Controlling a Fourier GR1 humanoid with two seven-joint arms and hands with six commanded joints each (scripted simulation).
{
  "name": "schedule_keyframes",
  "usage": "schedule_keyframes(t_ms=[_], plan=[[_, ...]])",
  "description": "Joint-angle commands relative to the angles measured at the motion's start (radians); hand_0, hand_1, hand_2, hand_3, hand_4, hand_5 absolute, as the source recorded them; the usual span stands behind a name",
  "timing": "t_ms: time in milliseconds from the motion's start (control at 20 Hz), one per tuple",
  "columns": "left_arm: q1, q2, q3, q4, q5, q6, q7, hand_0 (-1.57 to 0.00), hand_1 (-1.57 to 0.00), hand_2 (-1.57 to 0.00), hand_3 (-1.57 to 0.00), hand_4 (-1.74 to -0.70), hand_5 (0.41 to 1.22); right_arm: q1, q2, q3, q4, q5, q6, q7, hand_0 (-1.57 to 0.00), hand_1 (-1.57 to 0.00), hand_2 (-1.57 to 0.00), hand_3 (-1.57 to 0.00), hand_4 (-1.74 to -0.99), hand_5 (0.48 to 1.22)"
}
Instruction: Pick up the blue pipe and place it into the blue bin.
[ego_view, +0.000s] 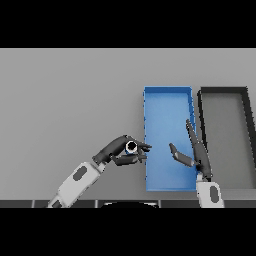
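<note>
left hand (121, 151) curled round blue pipe (131, 147), mostly hidden, beside blue bin (167, 93)

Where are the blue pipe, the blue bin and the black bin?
blue pipe (131, 146): head view, on its round open end, held in the left hand's fingers.
blue bin (165, 117): head view, on its bare floor.
black bin (222, 135): head view, on its grey floor.

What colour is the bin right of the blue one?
Black bin with grey floor, seen in the head view.

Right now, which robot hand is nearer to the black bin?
Right. The right robot hand is over the blue bin's right wall, beside the black bin. The left robot hand, holding the blue pipe, is beyond the blue bin's left side.
</note>
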Motion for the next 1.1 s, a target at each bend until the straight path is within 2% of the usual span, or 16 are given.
schedule_keyframes(t_ms=[0,250,400,550,650,800,900,1050], plan=[[0.002,0.000,-0.002,0.008,0.000,-0.007,-0.004,-1.57,-1.57,-1.57,-1.44,-1.73,1.219,0.007,0.001,0.000,-0.008,-0.002,-0.001,0.001,0.00,0.00,0.00,0.00,-1.186,0.629],[0.001,-0.002,-0.001,0.012,0.004,-0.010,0.007,-1.57,-1.57,-1.57,-1.44,-1.73,1.219,0.051,0.018,-0.005,-0.037,0.002,-0.030,0.003,0.00,0.00,0.00,0.00,-1.186,0.629],[0.006,0.002,-0.007,0.010,-0.006,-0.010,0.006,-1.57,-1.57,-1.57,-1.44,-1.73,1.220,0.086,0.027,0.001,-0.052,0.003,-0.031,-0.020,0.00,0.00,0.00,0.00,-1.207,0.619],[0.011,0.020,-0.003,-0.010,0.000,-0.016,0.002,-1.57,-1.57,-1.57,-1.44,-1.73,1.221,0.080,0.011,-0.006,-0.087,-0.052,0.010,-0.037,0.00,0.00,0.00,0.00,-1.195,0.610],[0.006,0.014,0.001,-0.006,0.009,-0.017,0.014,-1.57,-1.57,-1.57,-1.44,-1.73,1.221,0.064,-0.022,-0.009,-0.145,-0.173,0.103,0.000,0.00,0.00,0.00,0.00,-1.199,0.593],[-0.002,0.008,0.003,0.014,-0.003,-0.015,0.012,-1.57,-1.57,-1.57,-1.44,-1.73,1.221,0.008,-0.117,-0.012,-0.228,-0.298,0.202,0.110,0.00,0.00,0.00,0.00,-1.232,0.550],[0.006,0.008,-0.006,0.010,-0.010,-0.015,0.013,-1.57,-1.57,-1.57,-1.44,-1.73,1.221,-0.030,-0.154,0.029,-0.284,-0.323,0.248,0.166,0.00,0.00,0.00,0.00,-1.260,0.523],[0.016,0.008,-0.011,0.008,-0.013,-0.017,0.009,-1.57,-1.57,-1.57,-1.44,-1.73,1.221,-0.107,-0.197,0.082,-0.355,-0.358,0.290,0.239,0.00,0.00,0.00,0.00,-1.297,0.523]])
